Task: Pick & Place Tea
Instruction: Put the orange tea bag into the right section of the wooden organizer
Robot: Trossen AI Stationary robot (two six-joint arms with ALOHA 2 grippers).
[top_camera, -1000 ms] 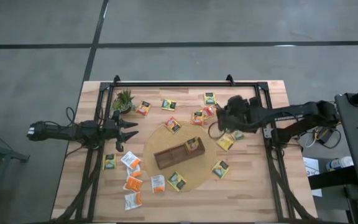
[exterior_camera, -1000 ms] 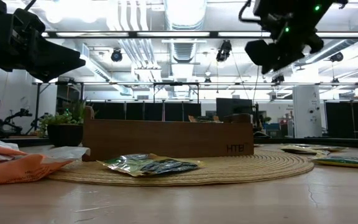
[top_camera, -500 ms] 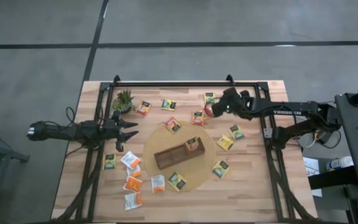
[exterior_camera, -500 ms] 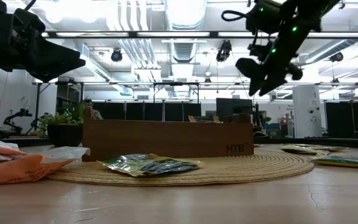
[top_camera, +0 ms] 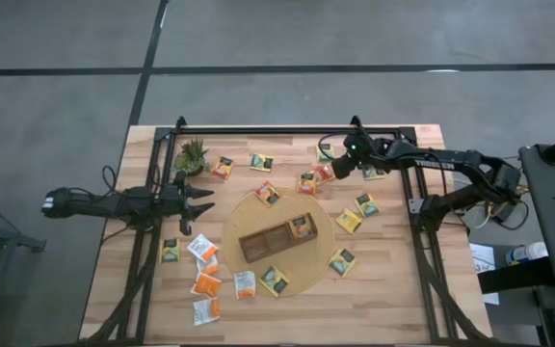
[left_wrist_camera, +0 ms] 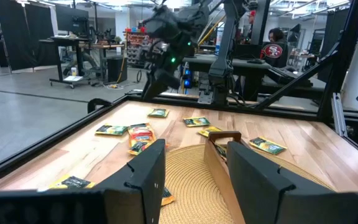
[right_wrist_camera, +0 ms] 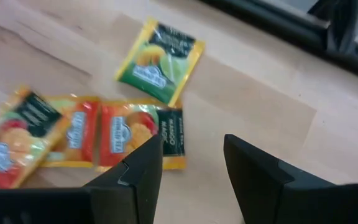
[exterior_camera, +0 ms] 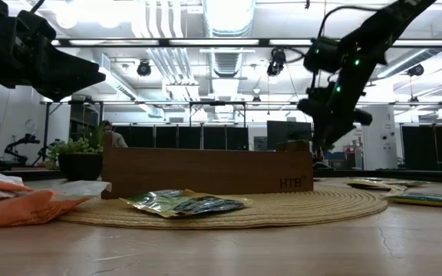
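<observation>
The red sachet [right_wrist_camera: 138,137] is lying flat on the counter [top_camera: 393,299], in the cluster beyond the tray [top_camera: 277,241], touching the orange sachets [right_wrist_camera: 36,134] beside it, its long axis running along that row. The right gripper [top_camera: 340,166] is hovering just over it, fingers [right_wrist_camera: 138,177] spread open and empty, so this looks like the reach before a pick. Next it needs to drop straight down, straddle one edge and pinch without dragging the neighbours. A green-yellow sachet [right_wrist_camera: 161,61] is sitting just apart, tilted. The left gripper [top_camera: 200,200] is waiting on the tray's other side near the plant [top_camera: 193,154], fingers open too.
</observation>
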